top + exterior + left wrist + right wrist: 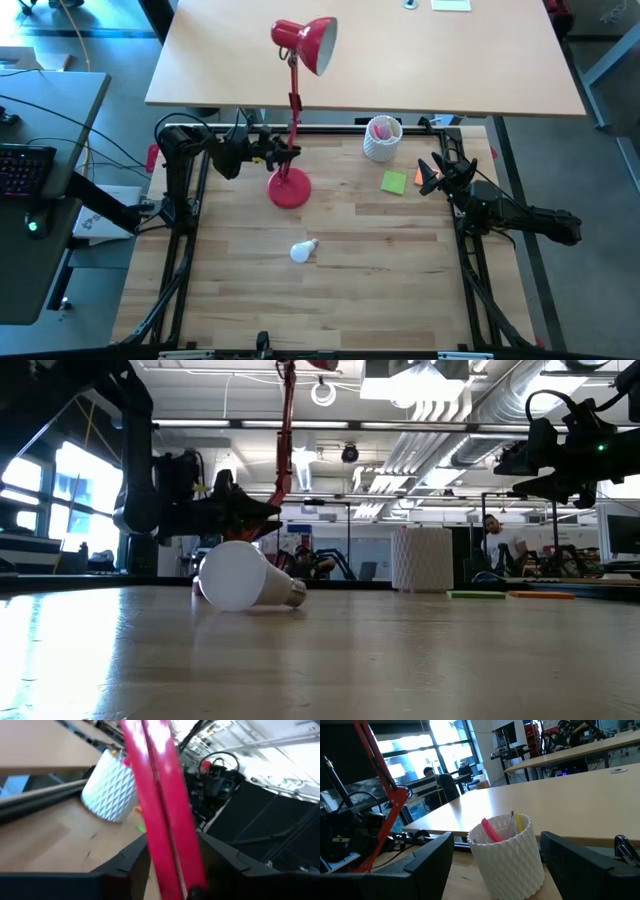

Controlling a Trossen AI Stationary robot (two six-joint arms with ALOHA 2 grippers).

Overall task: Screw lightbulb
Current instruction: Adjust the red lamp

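Left gripper partly open around lamp arm; hold steady.
Right gripper released, 3 o'clock; bulb lying at 6, grab by globe.

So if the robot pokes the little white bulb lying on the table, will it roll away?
Probably. The lightbulb lies on its side on the smooth wooden table, and its round globe would likely roll, curving toward its narrower base. It looks light, and may be slippery to pinch.
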